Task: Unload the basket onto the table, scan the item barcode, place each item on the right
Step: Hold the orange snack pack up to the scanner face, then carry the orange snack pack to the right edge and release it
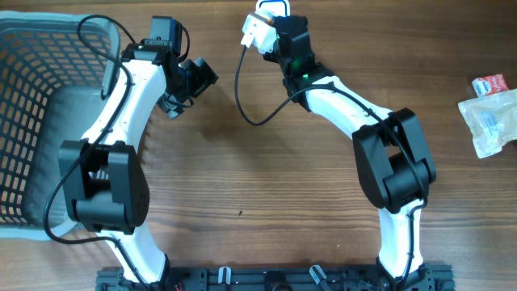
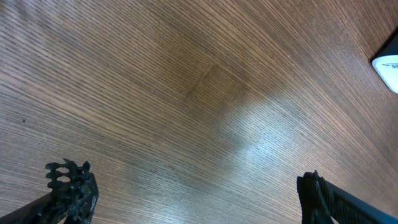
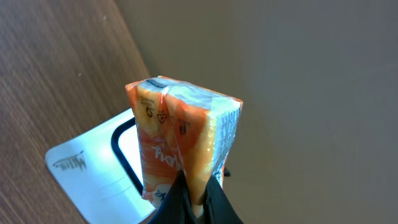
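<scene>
My right gripper [image 3: 196,186] is shut on the lower edge of an orange and white packet [image 3: 183,137], the item, and holds it upright. Right behind it lies the white barcode scanner [image 3: 93,171] with its dark-framed window. From above, the right gripper [image 1: 265,39] and packet [image 1: 255,32] hover at the table's far edge, just in front of the scanner [image 1: 273,8]. No barcode shows on the packet faces I see. My left gripper [image 1: 187,87] hangs open to the left, its fingers [image 2: 71,186] wide apart over bare wood with nothing between them.
A grey mesh basket [image 1: 32,48] fills the left side. A black cable [image 1: 246,105] loops from the right gripper back along the right arm. At the far right lie a clear plastic bag [image 1: 489,121] and a small red and white packet [image 1: 490,83].
</scene>
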Controlling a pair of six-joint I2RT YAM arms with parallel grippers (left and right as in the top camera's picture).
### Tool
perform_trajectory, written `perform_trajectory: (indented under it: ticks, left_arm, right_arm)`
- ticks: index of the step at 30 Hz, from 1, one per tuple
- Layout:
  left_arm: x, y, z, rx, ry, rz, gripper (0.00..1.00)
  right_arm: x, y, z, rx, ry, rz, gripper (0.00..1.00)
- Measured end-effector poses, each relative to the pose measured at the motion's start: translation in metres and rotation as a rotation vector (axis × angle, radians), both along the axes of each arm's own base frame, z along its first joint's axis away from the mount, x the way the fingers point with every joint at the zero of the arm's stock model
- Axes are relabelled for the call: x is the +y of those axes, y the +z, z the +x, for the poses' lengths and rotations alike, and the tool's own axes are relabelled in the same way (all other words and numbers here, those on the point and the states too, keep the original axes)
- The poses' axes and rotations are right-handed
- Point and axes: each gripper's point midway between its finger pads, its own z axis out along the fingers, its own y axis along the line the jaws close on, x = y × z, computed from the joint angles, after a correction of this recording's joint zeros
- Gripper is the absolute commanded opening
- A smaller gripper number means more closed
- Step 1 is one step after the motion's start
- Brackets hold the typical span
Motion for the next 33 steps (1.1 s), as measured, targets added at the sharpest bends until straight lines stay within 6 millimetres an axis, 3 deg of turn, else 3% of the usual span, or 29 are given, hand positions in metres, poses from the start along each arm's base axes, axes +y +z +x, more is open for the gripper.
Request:
perform_trajectory:
  ticks: [3, 9, 14, 18, 19, 22, 25, 27, 28, 33]
  left_arm:
    - [0.0, 0.0, 0.0, 0.0, 0.0, 0.0, 1.0]
    - [0.0, 0.0, 0.0, 0.0, 0.0, 0.0, 1.0]
    - [0.0, 0.0, 0.0, 0.0, 0.0, 0.0, 1.0]
    - [0.0, 0.0, 0.0, 0.0, 0.0, 0.0, 1.0]
    - [0.0, 0.0, 0.0, 0.0, 0.0, 0.0, 1.0]
    - [0.0, 0.0, 0.0, 0.0, 0.001, 0.001, 1.0]
    - [0.0, 0.0, 0.0, 0.0, 0.0, 0.0, 1.0]
    - [0.0, 0.0, 0.0, 0.0, 0.0, 0.0, 1.0]
    - [0.0, 0.0, 0.0, 0.0, 0.0, 0.0, 1.0]
    - [0.0, 0.0, 0.0, 0.0, 0.0, 0.0, 1.0]
  right_arm:
    - [-0.001, -0.013, 0.002, 0.009, -0.001, -0.012, 0.04]
    - [-0.009, 0.005, 0.013, -0.054, -0.063, 0.098, 0.04]
    - [-0.071, 0.033, 0.033, -0.169, -0.323, 0.232, 0.05]
    - [-0.147, 0.013, 0.037, -0.096, -0.591, 0.338, 0.04]
    - [-0.186, 0.0, 0.035, -0.06, -0.715, 0.42, 0.05]
    - [-0.251, -0.018, 0.019, 0.042, -0.918, 0.565, 0.05]
    - [-0.336, -0.012, -0.007, 0.05, -1.159, 0.777, 0.04]
    - [-0.374, -0.014, -0.027, 0.061, -1.281, 0.855, 0.05]
    - [-0.409, -0.02, -0.048, 0.072, -1.396, 0.929, 0.05]
    - [-0.486, -0.047, -0.106, 0.122, -1.661, 1.129, 0.05]
